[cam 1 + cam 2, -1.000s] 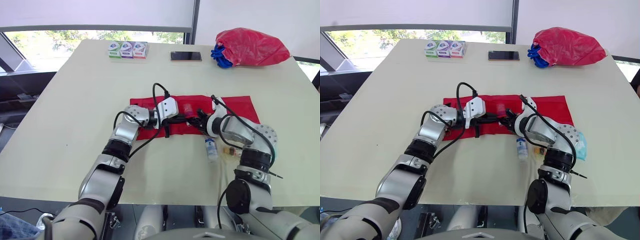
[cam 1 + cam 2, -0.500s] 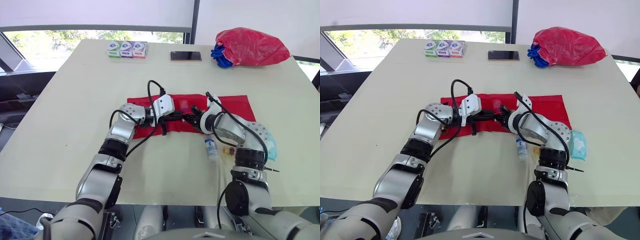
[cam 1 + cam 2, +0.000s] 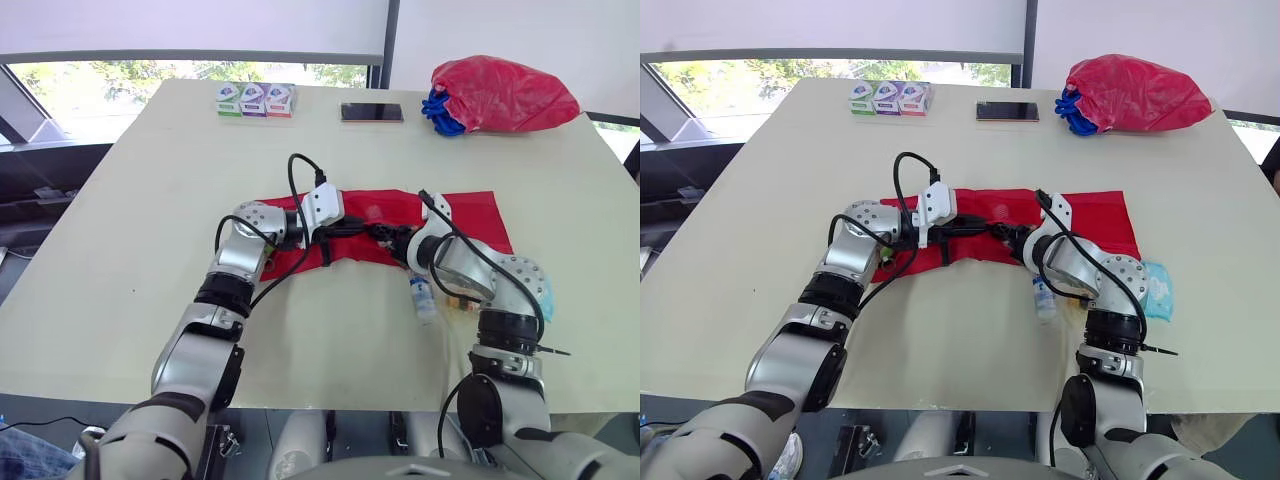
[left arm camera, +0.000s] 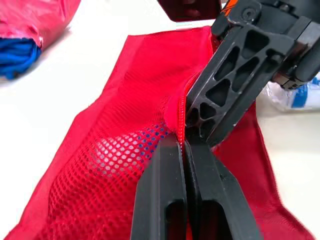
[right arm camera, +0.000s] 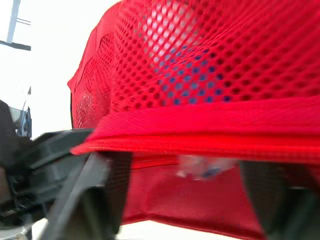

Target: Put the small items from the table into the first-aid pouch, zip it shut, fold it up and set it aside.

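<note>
- First-aid pouch (image 3: 470, 215) lies mid-table: light, floppy mesh, we judge.
- Left gripper (image 4: 183, 145) clamps its zipper hem, our firmest hold; right gripper (image 3: 388, 236), at three o'clock from it, gapes astride.

pouch (image 5: 200, 75) contents blurred behind mesh; print on the boxes (image 3: 255, 99) too small to read.

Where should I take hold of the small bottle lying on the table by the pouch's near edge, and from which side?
I'd grip the small bottle across the middle of its body, coming straight down from above. It lies flat on its side, its long axis pointing toward the pouch, so the fingers can close on its two long sides.
</note>
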`<action>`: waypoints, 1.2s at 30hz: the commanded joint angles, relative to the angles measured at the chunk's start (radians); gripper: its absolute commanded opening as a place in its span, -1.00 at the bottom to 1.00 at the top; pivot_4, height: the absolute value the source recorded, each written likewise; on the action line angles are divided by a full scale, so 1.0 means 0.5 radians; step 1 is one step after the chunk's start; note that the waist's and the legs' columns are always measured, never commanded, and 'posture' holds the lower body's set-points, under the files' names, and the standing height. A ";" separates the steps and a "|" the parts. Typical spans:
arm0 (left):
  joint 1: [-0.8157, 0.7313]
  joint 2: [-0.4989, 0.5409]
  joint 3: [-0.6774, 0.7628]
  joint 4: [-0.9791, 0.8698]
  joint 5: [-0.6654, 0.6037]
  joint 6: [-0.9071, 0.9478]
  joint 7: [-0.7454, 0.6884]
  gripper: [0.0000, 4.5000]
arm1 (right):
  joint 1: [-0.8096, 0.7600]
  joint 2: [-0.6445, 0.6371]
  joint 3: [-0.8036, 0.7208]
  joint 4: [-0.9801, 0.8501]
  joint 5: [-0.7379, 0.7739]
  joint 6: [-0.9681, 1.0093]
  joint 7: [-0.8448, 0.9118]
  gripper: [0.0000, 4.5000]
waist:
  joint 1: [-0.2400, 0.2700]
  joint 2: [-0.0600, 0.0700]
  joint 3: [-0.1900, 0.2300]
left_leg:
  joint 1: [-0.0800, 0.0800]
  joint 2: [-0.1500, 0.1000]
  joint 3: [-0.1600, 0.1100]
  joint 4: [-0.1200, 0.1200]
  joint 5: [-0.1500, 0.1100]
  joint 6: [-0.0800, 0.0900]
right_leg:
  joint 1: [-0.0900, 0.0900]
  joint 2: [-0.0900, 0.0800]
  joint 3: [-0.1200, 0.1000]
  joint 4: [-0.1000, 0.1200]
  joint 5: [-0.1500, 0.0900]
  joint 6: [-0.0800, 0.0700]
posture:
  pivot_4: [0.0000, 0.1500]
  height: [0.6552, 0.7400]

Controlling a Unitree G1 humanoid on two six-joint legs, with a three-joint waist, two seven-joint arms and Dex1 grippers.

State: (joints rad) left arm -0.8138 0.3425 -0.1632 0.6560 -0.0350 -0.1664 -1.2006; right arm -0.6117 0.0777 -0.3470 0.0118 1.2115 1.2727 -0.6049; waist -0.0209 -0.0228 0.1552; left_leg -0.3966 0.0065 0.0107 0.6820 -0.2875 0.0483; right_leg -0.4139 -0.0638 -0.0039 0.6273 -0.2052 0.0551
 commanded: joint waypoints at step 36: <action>-0.101 -0.038 -0.043 0.214 -0.008 -0.104 0.036 -1.00 | 0.108 -0.981 0.975 -0.920 -0.752 0.024 1.521 -0.96 | 0.015 0.001 0.001 | -0.003 0.000 0.000 0.001 -0.001 0.002 | -0.001 0.000 -0.001 -0.003 0.000 0.000 | 1.00 1.00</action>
State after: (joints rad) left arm -0.8389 0.3214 -0.1953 0.7672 -0.0327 -0.2036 -1.1830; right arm -0.5549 -0.4214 0.1368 -0.4064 0.8459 1.2984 0.1456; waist -0.0133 -0.0224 0.1557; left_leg -0.3981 0.0066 0.0107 0.6825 -0.2880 0.0491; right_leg -0.4145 -0.0638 -0.0043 0.6261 -0.2053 0.0553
